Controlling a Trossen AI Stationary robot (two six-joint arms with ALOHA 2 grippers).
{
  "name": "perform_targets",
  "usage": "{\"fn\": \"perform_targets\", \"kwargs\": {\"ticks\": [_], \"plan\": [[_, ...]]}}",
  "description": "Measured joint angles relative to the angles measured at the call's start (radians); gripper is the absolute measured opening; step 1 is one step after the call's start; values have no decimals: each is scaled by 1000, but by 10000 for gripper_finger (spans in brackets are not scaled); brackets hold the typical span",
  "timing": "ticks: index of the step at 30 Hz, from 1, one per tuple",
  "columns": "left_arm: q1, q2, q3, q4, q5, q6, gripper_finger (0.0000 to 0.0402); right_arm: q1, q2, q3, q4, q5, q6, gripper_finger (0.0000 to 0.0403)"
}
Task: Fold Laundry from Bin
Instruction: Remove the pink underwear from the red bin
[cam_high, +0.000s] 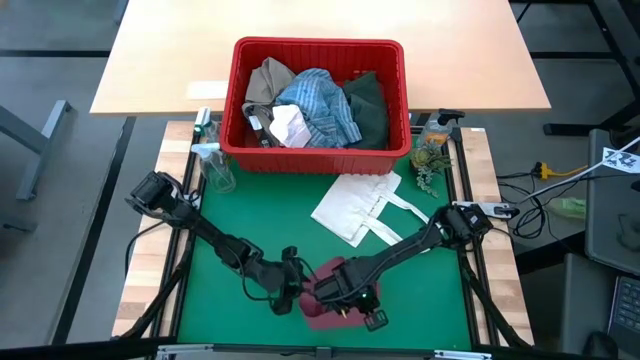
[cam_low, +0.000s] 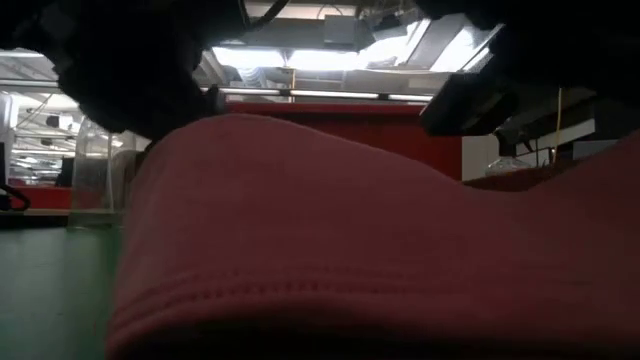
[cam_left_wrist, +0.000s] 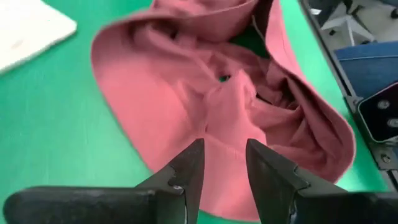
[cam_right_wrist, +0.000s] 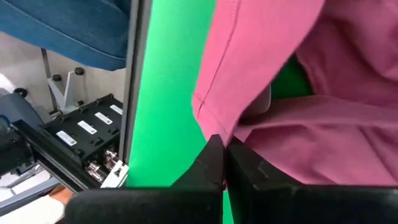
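Closest to our low camera lay the small maroon cloth (cam_low: 330, 240), its stitched hem filling the view, with the red bin (cam_low: 400, 130) showing behind it. Our right gripper (cam_right_wrist: 224, 165) had its two fingers pressed together on an edge of that cloth, a fold of the fabric pinched between them and lifted a little off the green mat (cam_right_wrist: 168, 81); we judged this hold was meant to anchor or raise one side so the piece could be spread. Our left gripper (cam_left_wrist: 222, 171) hovered just over the opposite side of the cloth with its fingers partly apart, a narrow gap between them and nothing in it, the tips just above the rumpled fabric; whether they touched it we could not tell. We took this as lining up for a second pinch. Seen from above, the maroon cloth (cam_high: 335, 295) sat well in front of the bin (cam_high: 318, 150), near the table's front edge, with both grippers (cam_high: 290, 285) (cam_high: 350, 300) meeting over it. Between cloth and bin lay the flat white tote bag (cam_high: 365, 205). Inside the bin remained the blue-white striped shirt (cam_high: 320, 110), a tan garment (cam_high: 268, 80), a dark green garment (cam_high: 368, 105) and a small white cloth (cam_high: 291, 128), so we reckoned most of the folding was yet undone.
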Motion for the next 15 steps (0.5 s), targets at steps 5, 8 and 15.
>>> {"fn": "perform_targets", "kwargs": {"ticks": [5, 8, 15], "plan": [[0, -1, -1, 97, 24, 70, 112, 3, -15, 0, -2, 0, 0, 1], [0, -14, 0, 95, 33, 74, 112, 3, -44, 0, -6, 8, 1, 1], [2, -79, 1, 73, 52, 85, 112, 1, -113, 0, -12, 52, 61, 1]]}}
